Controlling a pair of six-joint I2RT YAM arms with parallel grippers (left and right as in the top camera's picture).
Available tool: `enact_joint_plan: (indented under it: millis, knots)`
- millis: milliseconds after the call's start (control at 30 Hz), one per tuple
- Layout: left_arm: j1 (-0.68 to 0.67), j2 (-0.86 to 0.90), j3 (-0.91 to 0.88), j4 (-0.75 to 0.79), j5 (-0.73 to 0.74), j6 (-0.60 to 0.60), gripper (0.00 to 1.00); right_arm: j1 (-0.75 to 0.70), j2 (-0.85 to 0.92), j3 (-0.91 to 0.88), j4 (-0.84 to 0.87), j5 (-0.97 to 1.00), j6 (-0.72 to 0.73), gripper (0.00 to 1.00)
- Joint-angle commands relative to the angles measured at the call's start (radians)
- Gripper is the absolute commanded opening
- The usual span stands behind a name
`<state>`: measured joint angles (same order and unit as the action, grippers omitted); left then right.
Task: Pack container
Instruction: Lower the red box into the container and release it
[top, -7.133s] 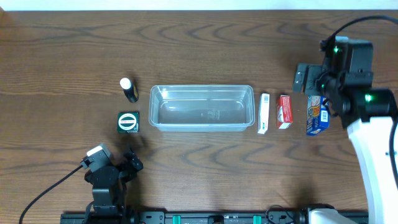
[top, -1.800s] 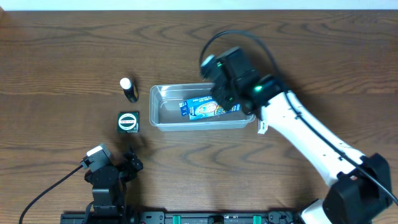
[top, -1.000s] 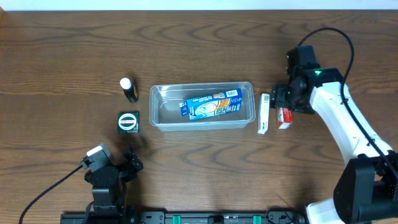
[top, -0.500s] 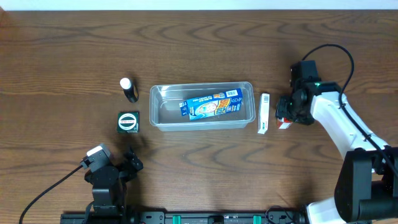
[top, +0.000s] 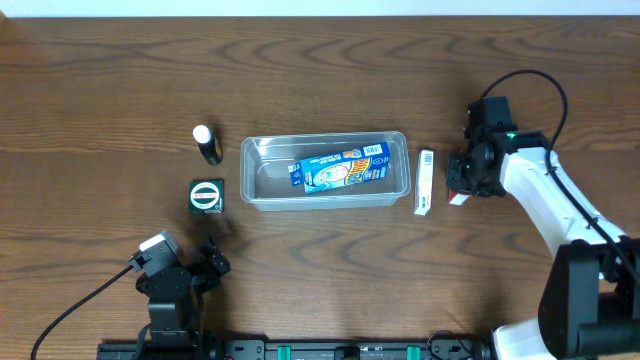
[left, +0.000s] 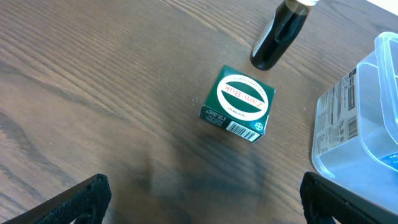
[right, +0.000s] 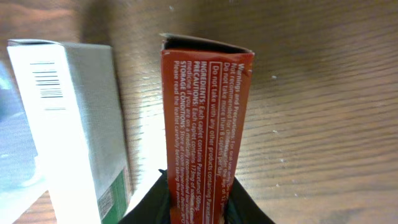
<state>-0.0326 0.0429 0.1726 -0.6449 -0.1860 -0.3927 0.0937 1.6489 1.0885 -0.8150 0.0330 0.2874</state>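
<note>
Container: the clear plastic rectangular tub (top: 325, 141) is set mid-table, with a blue printed carton (top: 340, 168) laid flat inside it.
Right gripper (top: 462, 180): its fingers are clamped on a narrow red cardboard box (right: 207, 118), just beside a white upright box (top: 424, 182) to the right of the tub.
Left gripper (left: 205, 190): its fingers are spread wide with nothing held, near the front edge.
Left of tub: a small green square box (top: 206, 195) and a dark bottle with a white cap (top: 206, 144) are seen.

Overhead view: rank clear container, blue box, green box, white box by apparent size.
1. Clear container.
2. Blue box inside it.
3. Green box and white box: similar area, squarish versus narrow; too close to rank.
</note>
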Motion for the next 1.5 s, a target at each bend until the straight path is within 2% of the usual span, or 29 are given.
enact_joint_plan:
  millis: [0, 167, 367, 467, 533, 667, 833, 967, 1067, 1133, 1200, 1400, 1467]
  knots:
    - [0.006, -0.008, -0.012, 0.003, -0.005, -0.002, 0.98, 0.002, -0.089, 0.074, -0.018, -0.018, -0.044, 0.17]
    - [0.006, -0.008, -0.012, 0.003, -0.005, -0.002, 0.98, 0.053, -0.179, 0.137, -0.044, -0.097, -0.153, 0.15]
    - [0.006, -0.008, -0.012, 0.003, -0.005, -0.002, 0.98, 0.239, -0.273, 0.172, -0.044, -0.116, -0.454, 0.09]
    - [0.006, -0.008, -0.012, 0.003, -0.005, -0.002, 0.98, 0.354, -0.288, 0.172, -0.026, -0.116, -0.614, 0.17]
    - [0.006, -0.008, -0.012, 0.003, -0.005, -0.002, 0.98, 0.422, -0.284, 0.172, -0.020, -0.116, -0.678, 0.17]
    - [0.006, -0.008, -0.012, 0.003, -0.005, -0.002, 0.98, 0.526, -0.260, 0.171, -0.028, -0.104, -0.848, 0.06]
    - [0.006, -0.008, -0.012, 0.003, -0.005, -0.002, 0.98, 0.548, -0.197, 0.171, -0.031, -0.021, -0.962, 0.02]
    - [0.006, -0.008, -0.012, 0.003, -0.005, -0.002, 0.98, 0.525, -0.139, 0.171, -0.037, 0.037, -1.009, 0.06]
    - [0.006, -0.008, -0.012, 0.003, -0.005, -0.002, 0.98, 0.511, -0.098, 0.171, -0.034, 0.038, -1.048, 0.18]
    - [0.006, -0.008, -0.012, 0.003, -0.005, -0.002, 0.98, 0.509, -0.076, 0.171, -0.035, 0.038, -1.056, 0.17]
    - [0.006, -0.008, -0.012, 0.003, -0.005, -0.002, 0.98, 0.509, -0.052, 0.171, -0.037, 0.039, -1.057, 0.22]
    - [0.006, -0.008, -0.012, 0.003, -0.005, -0.002, 0.98, 0.509, -0.018, 0.171, -0.052, 0.099, -1.097, 0.47]
    - [0.006, -0.008, -0.012, 0.003, -0.005, -0.002, 0.98, 0.509, -0.019, 0.172, -0.042, 0.128, -1.094, 0.63]
